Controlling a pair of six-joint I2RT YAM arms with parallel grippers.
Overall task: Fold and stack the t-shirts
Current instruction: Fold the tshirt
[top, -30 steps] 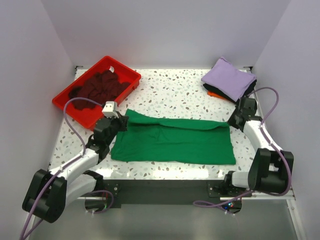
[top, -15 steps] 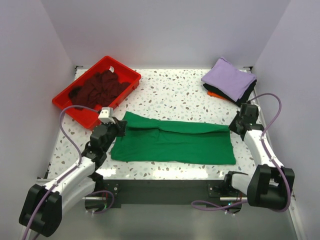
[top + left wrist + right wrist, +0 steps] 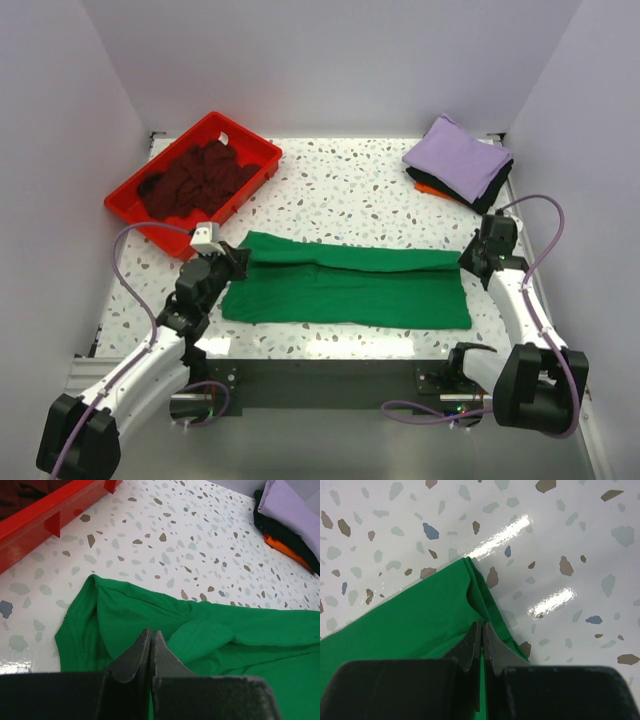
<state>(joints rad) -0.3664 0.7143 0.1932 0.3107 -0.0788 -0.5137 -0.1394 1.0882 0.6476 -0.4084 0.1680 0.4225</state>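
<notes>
On the speckled surface (image 3: 350,190), my left hand (image 3: 151,635) and right hand (image 3: 481,627), pinching the bright green cloth t-shirt (image 3: 350,285), have pulled its far edge nearer.

Bright, even, from overhead. White glare streaks on the glossy table (image 3: 496,536). Faint, soft shadows beside the shirt (image 3: 345,285). Crisp above; slightly soft up close in wrist views.

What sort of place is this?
Likely a robot lab cell, not a home: plain white walls box in a speckled table, with the left arm and right arm bolted at its edge and a green t-shirt spread between them.
</notes>
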